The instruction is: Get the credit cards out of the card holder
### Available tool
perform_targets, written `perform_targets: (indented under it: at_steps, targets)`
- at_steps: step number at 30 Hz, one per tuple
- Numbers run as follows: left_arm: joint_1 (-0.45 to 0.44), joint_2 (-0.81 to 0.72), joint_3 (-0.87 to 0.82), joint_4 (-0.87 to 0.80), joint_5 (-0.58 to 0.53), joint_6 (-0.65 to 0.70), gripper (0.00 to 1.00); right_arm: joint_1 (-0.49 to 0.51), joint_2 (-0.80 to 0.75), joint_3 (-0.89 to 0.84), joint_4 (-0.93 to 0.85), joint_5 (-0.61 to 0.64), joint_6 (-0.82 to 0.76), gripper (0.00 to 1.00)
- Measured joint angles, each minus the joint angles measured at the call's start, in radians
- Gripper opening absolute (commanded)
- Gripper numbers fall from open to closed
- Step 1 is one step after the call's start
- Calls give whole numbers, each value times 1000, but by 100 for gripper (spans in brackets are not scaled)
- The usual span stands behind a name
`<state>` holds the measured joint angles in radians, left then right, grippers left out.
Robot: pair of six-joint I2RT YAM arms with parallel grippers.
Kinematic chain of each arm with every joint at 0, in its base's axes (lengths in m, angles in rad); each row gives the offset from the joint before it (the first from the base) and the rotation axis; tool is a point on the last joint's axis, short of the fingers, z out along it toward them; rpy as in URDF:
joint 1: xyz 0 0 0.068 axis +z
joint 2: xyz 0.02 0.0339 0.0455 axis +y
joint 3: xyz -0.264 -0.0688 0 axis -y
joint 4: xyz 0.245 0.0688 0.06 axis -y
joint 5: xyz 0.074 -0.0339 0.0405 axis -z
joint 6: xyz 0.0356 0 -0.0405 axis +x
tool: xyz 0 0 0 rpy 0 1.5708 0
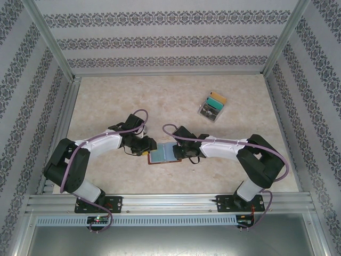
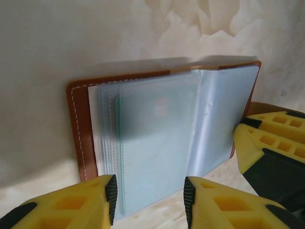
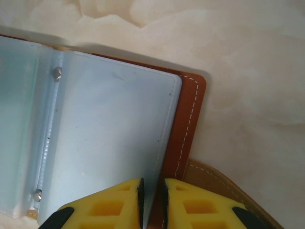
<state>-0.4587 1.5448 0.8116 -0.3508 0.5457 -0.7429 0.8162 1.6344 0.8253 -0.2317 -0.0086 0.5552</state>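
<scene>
— Near the front of the tabletop [image 1: 160,101], the card holder [image 1: 165,153] lies spread open, sleeves up.
— Right hand [image 3: 151,195] clamps its right edge; left hand [image 2: 148,191] straddles a sleeved teal credit card [image 2: 157,143], fingers apart. Gripping or not, can't tell.

I see the card holder [image 1: 163,153] lying open on the worktop [image 1: 106,106], near its front edge, between the two arms. My left claw [image 2: 150,195] straddles the left sleeve, which has a credit card [image 2: 157,143] in it. My right claw [image 3: 151,198] pinches the right page. A box of cards [image 1: 212,106] lies well behind, to the right.
</scene>
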Motion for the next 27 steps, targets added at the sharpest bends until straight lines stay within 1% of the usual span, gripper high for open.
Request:
perform_targets:
  at_steps: [12,14,27]
  targets:
    - [-12,51,0,26,0,0,43,20,18,2,46,3,32,21]
    - [-13,51,0,27,0,0,45,20,18,2,46,4,38,21]
    - [-13,27,-11,18,-37,1,44,20,20,4,46,4,47,21]
